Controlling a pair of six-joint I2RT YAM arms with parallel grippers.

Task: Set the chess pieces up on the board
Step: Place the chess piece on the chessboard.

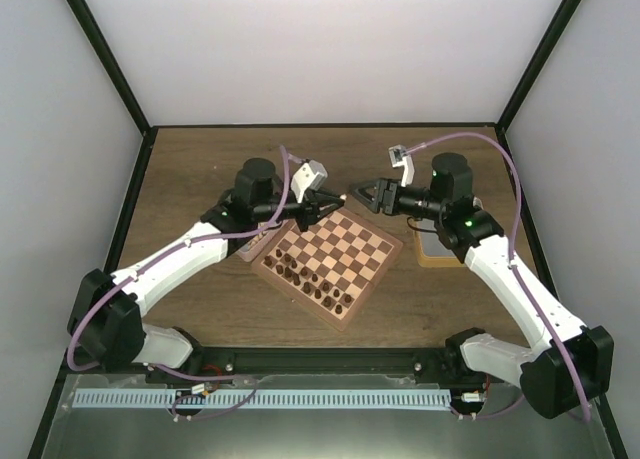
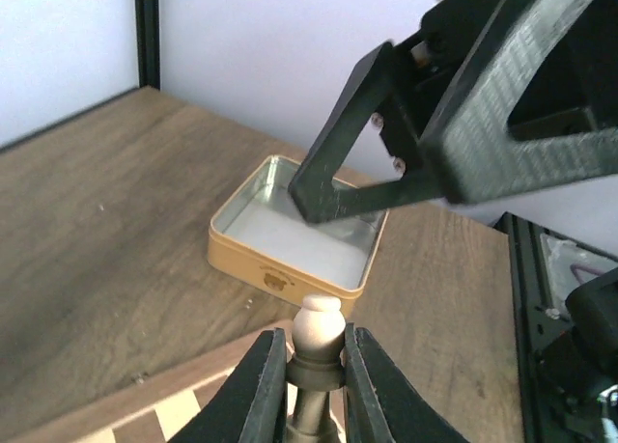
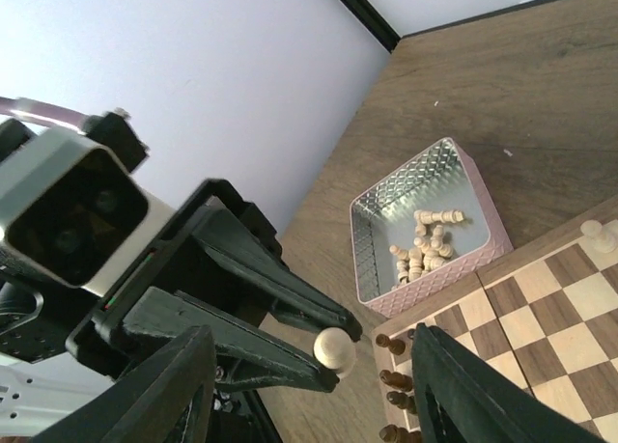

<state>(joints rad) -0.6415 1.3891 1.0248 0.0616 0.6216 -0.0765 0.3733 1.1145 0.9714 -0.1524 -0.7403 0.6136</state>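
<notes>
Missing from view: the base of the light piece (image 2: 318,329) is cut off by the frame edge at the left wrist. From above, the pink tray (image 3: 439,274) is partly covered by the left arm. The tin (image 2: 280,269) is partly masked by a right finger.
Left gripper (image 1: 338,199): closed on the light piece, over the far corner of the board (image 1: 350,249).
Right gripper (image 1: 354,193): jaws spread wide, just beside the left gripper, not touching the piece.
Edges: dark pieces (image 1: 300,276) are lined along the board's near-left edge. Bare table (image 1: 200,169) is seen beyond.
Pink tray: just left of the board, with chess pieces (image 3: 423,245) heaped inside.
Tin: right of the board; only a pale floor is seen inside.
</notes>
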